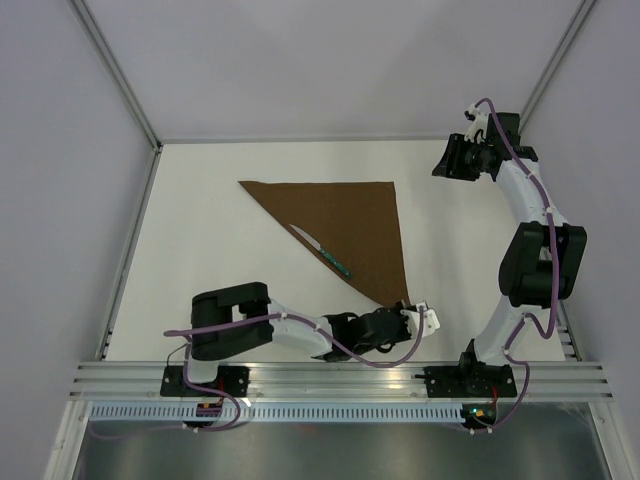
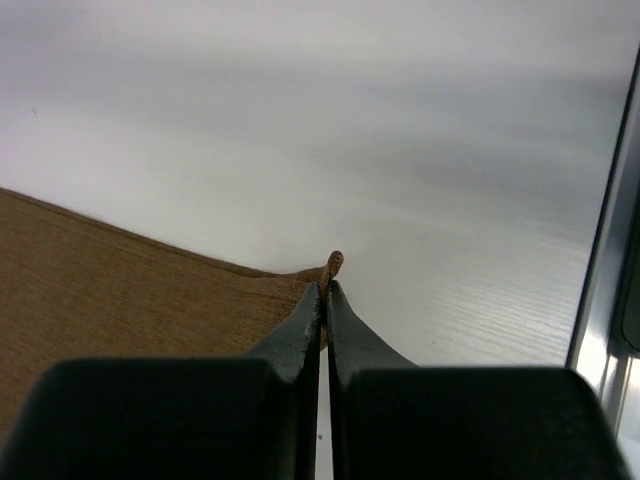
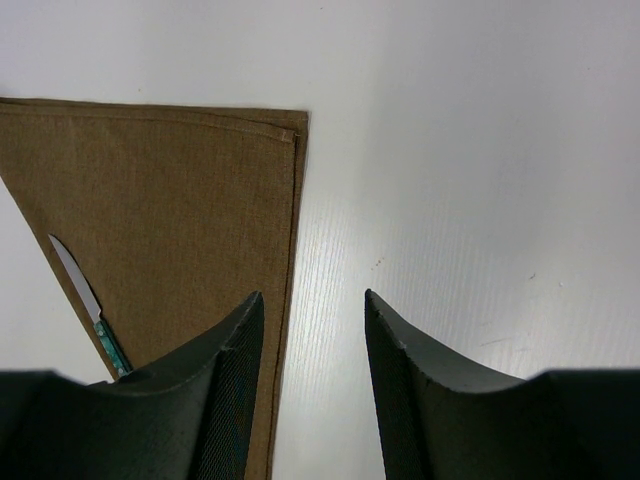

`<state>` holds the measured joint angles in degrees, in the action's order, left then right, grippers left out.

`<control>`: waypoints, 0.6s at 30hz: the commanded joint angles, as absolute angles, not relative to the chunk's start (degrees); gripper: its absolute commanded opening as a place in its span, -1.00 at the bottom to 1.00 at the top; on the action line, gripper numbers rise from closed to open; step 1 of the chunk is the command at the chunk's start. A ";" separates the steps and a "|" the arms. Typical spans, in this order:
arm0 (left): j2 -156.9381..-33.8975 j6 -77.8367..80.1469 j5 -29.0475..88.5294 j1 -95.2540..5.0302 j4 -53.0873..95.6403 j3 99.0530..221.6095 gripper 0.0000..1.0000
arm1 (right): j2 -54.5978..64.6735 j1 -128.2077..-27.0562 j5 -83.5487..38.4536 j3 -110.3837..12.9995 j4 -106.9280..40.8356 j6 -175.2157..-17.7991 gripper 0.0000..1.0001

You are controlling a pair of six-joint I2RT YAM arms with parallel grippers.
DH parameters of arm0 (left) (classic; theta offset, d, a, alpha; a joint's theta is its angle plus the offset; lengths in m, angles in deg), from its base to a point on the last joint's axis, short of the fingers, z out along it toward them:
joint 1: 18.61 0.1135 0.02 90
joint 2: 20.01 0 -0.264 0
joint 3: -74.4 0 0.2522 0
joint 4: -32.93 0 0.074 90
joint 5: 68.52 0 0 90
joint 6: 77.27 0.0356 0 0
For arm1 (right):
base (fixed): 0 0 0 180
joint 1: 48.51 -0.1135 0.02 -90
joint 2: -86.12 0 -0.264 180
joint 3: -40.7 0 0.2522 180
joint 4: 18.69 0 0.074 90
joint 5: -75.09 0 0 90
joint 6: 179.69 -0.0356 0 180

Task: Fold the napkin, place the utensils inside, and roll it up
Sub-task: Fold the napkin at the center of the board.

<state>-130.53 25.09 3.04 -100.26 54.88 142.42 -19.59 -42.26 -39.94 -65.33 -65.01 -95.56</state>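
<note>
The dark-brown napkin (image 1: 345, 225) lies on the white table folded into a triangle, its point toward the near edge. The knife (image 1: 320, 250), silver blade and teal handle, lies on its left slanted edge, blade wholly on the cloth. My left gripper (image 1: 415, 312) is low at the near point, shut on the napkin's corner (image 2: 333, 266), which pokes out between the fingertips. My right gripper (image 1: 448, 160) is open and empty, raised beyond the napkin's far right corner (image 3: 290, 130). The knife shows in the right wrist view (image 3: 88, 305).
Grey walls enclose the table on the left, far and right sides. An aluminium rail (image 1: 340, 378) runs along the near edge behind the arm bases. A metal frame edge (image 2: 610, 260) shows at the right of the left wrist view.
</note>
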 commanded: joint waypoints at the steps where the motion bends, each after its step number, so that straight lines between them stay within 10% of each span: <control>1: -126.89 19.16 6.80 -97.55 57.05 142.22 -0.95 | -18.56 -42.00 -40.31 -65.96 -64.27 -96.46 0.01; 18: -116.88 -0.18 3.11 -78.40 54.69 134.66 -0.95 | -19.52 -42.35 -40.66 -67.19 -65.58 -95.85 0.01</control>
<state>-120.85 6.47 4.92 -81.22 54.64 135.34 -19.59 -42.29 -39.99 -65.33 -65.07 -95.52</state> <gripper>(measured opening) 0.032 0.506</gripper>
